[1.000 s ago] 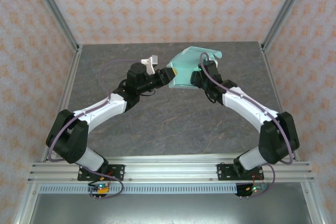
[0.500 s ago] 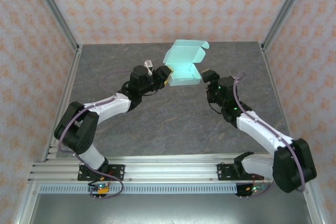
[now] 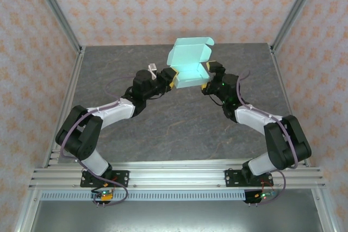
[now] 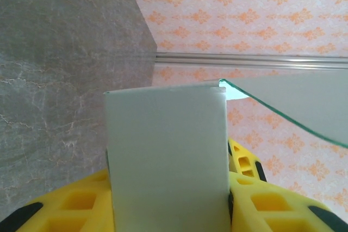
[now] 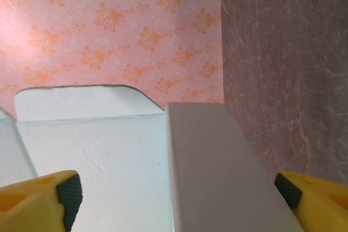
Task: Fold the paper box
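Now the desk (image 3: 179, 129): grey, stone-patterned, with both arms reaching toward its far middle. Over the last second the left arm (image 3: 106, 113) has kept its reach. The right arm (image 3: 255, 120) swung away from the work half a second ago and has come back in.

Between them is the box (image 3: 189, 64), pale mint card, already formed into a shallow tray. Its lid (image 3: 190, 50) stands open at the far side. A second ago that lid leaned over toward the right; now it stands straighter. The tray's base is held clear of the desk.

Note that the left pincer (image 3: 169, 78) stays clenched on the box's left wall. From its wrist we see the card panel (image 4: 166, 156) pinched between the yellow fingers (image 4: 65, 205).

By contrast the right pincer (image 3: 208, 79) is released and spread wide. Its pads (image 5: 68, 191) stand either side of the right wall (image 5: 217, 172) without pressing it, as far as we see.

Our reading: the right side let go and re-approached for a fresh hold. The walls look raised; closing and tucking the lid remain.
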